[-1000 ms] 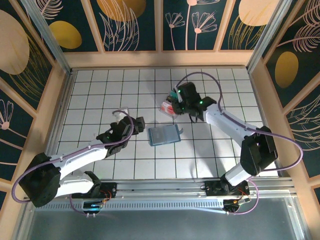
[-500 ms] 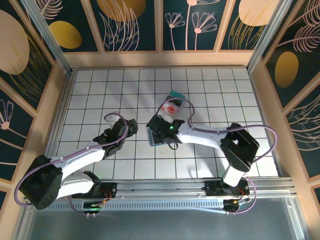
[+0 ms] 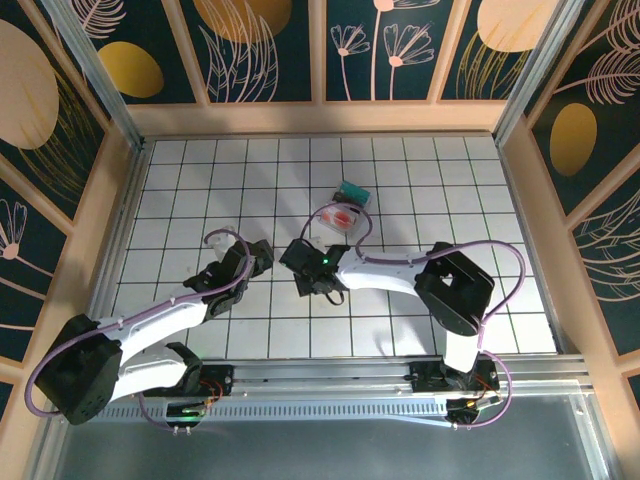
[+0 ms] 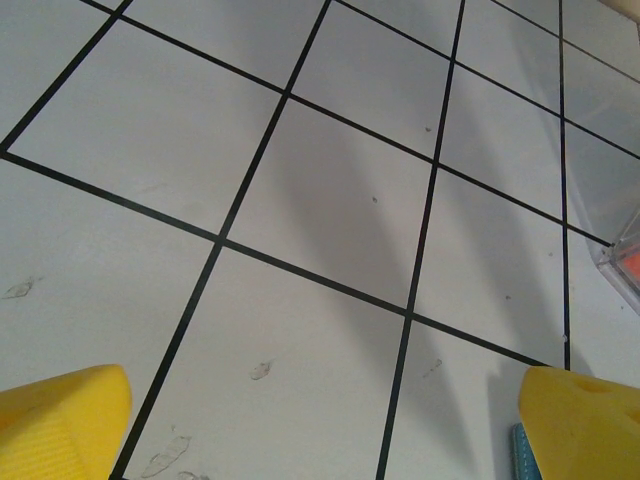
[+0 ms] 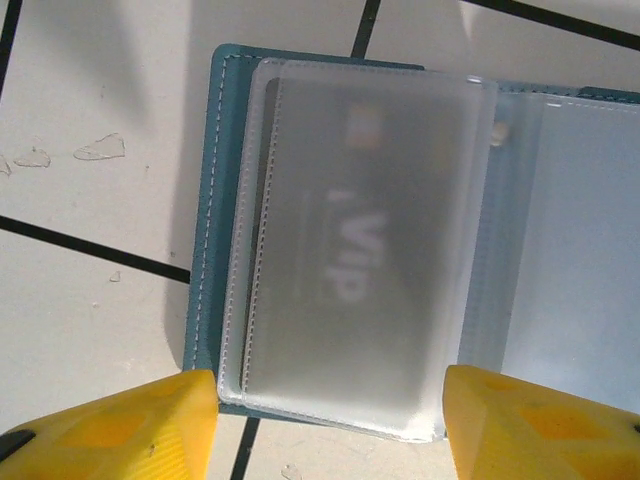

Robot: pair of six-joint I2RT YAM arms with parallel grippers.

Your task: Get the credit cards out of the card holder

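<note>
Plainly, from the right wrist, our right gripper (image 5: 325,410) stands half-spread and empty over the open card holder (image 5: 215,200), with one card (image 5: 350,250) in its clear sleeve (image 5: 470,250). From the left wrist, our left gripper (image 4: 325,400) gapes wide and empty. Overhead, a small clear box with red contents lies just beyond the holder. If we pinch the sleeve along with the card, we risk lifting the whole holder.

White tiled floor (image 3: 200,170) with a black grid, level. Pale wood frame (image 3: 320,117) borders the floor on three sides. Dark blue panels (image 3: 260,50) with leaf drawings and yellow ovals rise behind the frame. Metal rail (image 3: 320,375) runs along the floor's near edge. Dried smudges (image 5: 100,148) mark several tiles.
</note>
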